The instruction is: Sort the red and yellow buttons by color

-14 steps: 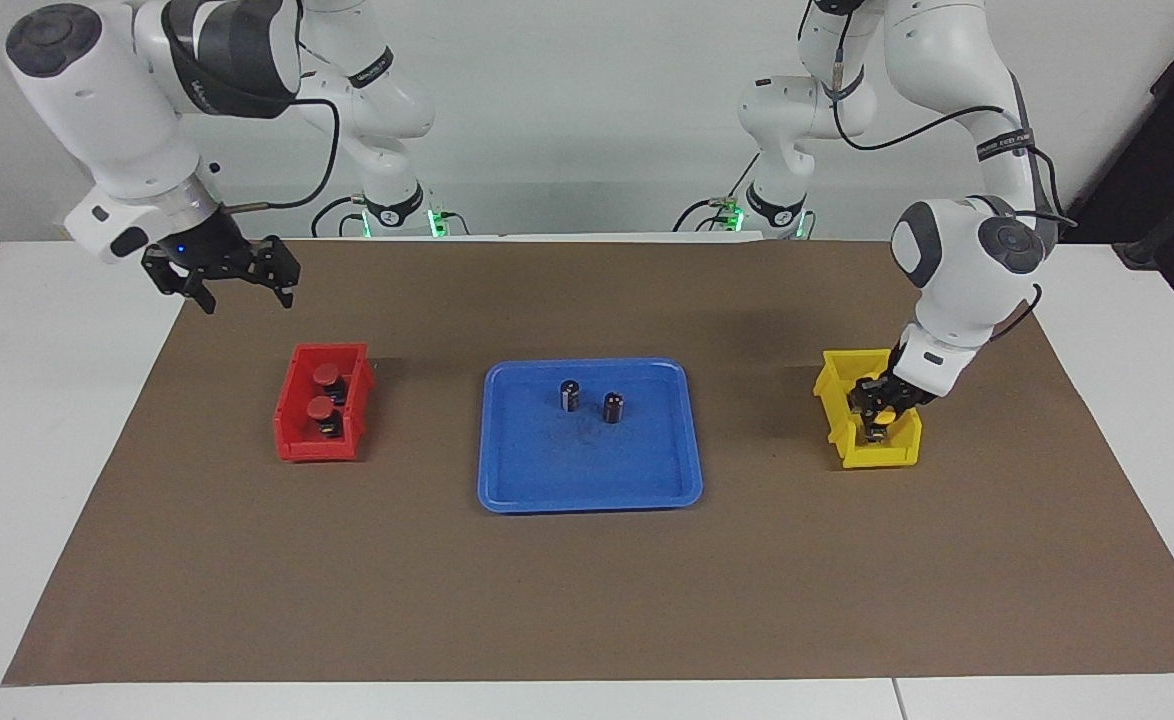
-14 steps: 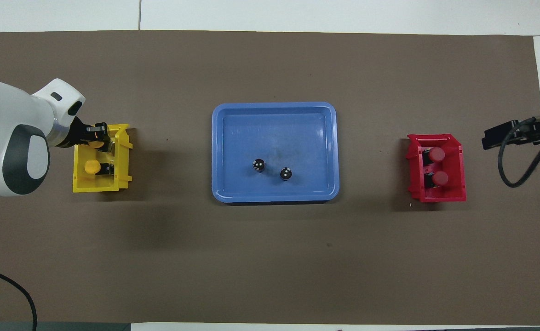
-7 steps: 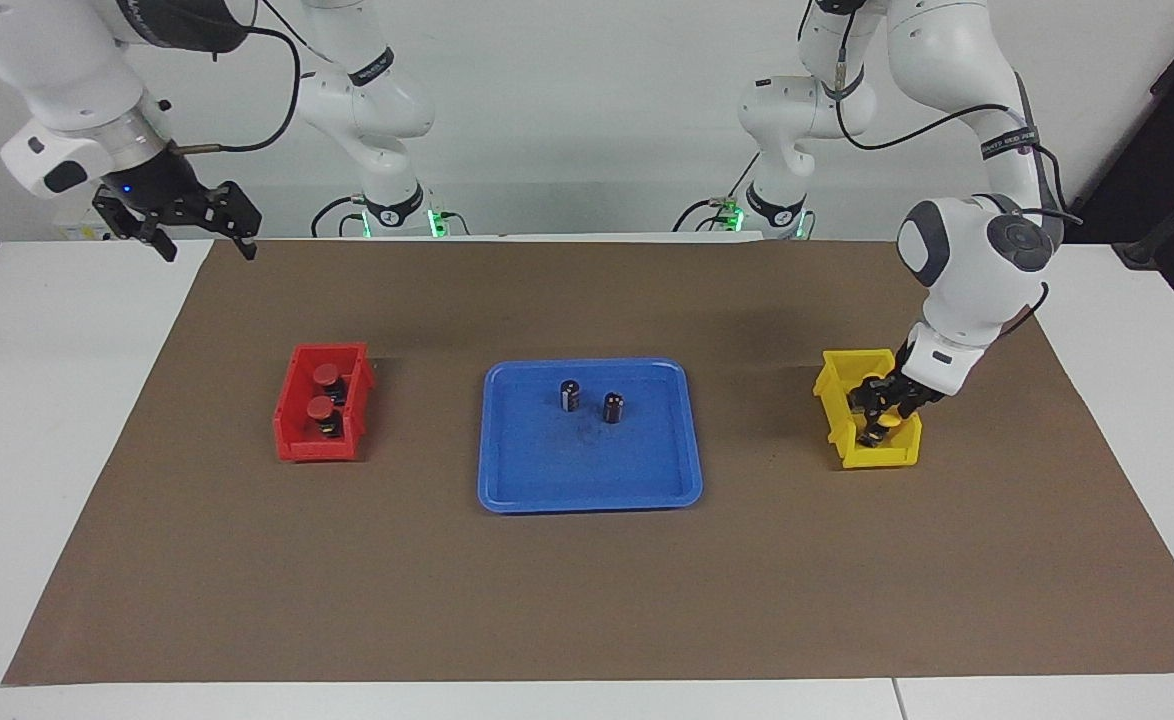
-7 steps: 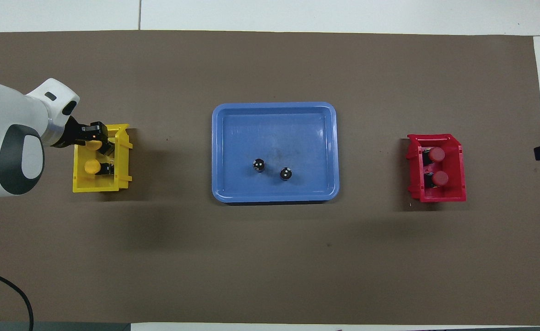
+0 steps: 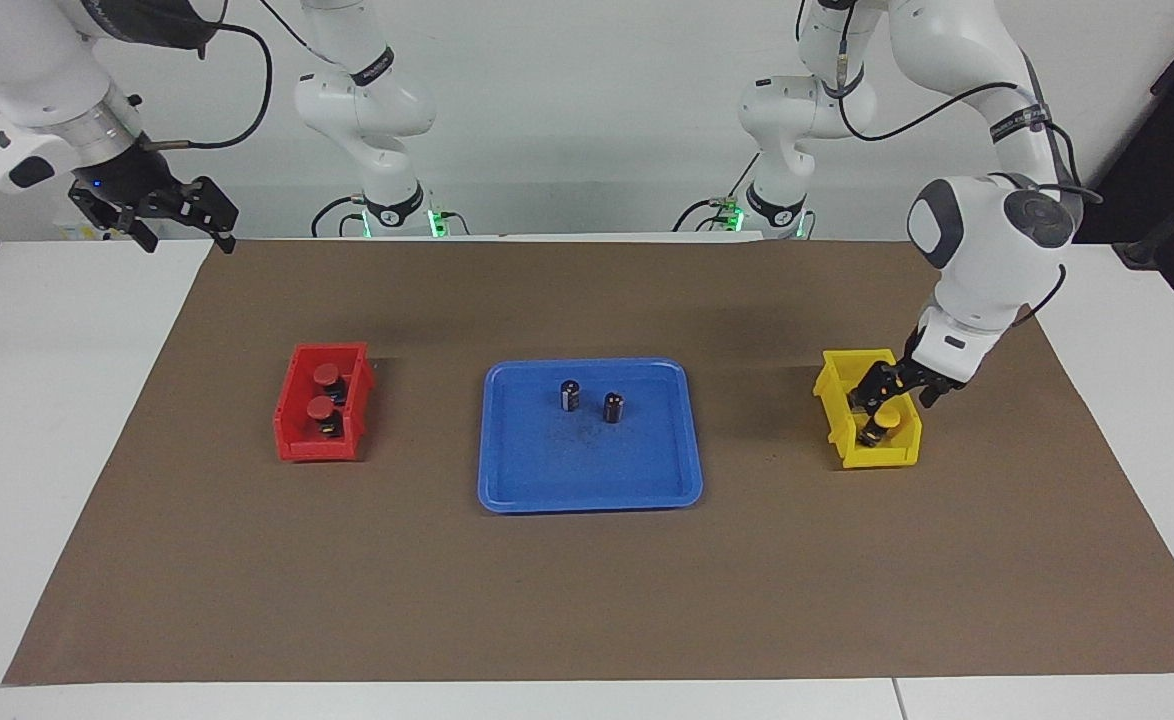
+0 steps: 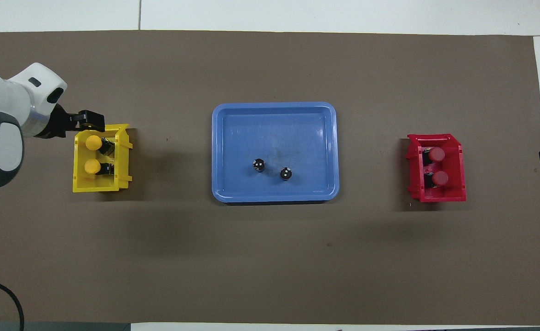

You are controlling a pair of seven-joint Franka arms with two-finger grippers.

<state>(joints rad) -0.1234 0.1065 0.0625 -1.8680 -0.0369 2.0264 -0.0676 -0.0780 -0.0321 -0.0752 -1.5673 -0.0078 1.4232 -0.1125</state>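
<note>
Two yellow buttons [image 6: 93, 155] lie in the yellow bin [image 6: 79, 186] at the left arm's end of the table, one nearer the robots than the other. The left gripper [image 5: 888, 391] hangs just over that bin's rim, above the farther button [image 6: 94, 143], fingers spread and holding nothing. Two red buttons [image 5: 324, 391] sit in the red bin [image 5: 292, 432] at the right arm's end, well apart from the left gripper, again one nearer the robots than the other. Four buttons total, each colour in the matching bin.

Between the two bins lies one blue tray [image 5: 527, 478] with two small black cylinders [image 5: 591, 401] with silvery tops standing upright side by side, close but apart. All sits on a brown mat [image 5: 587, 600] over the white table [image 5: 27, 400].

The right gripper [image 5: 154, 213] waits raised over the mat's side edge, away from the red bin, fingers wide and empty. In the overhead view only its tip shows at the picture's edge.
</note>
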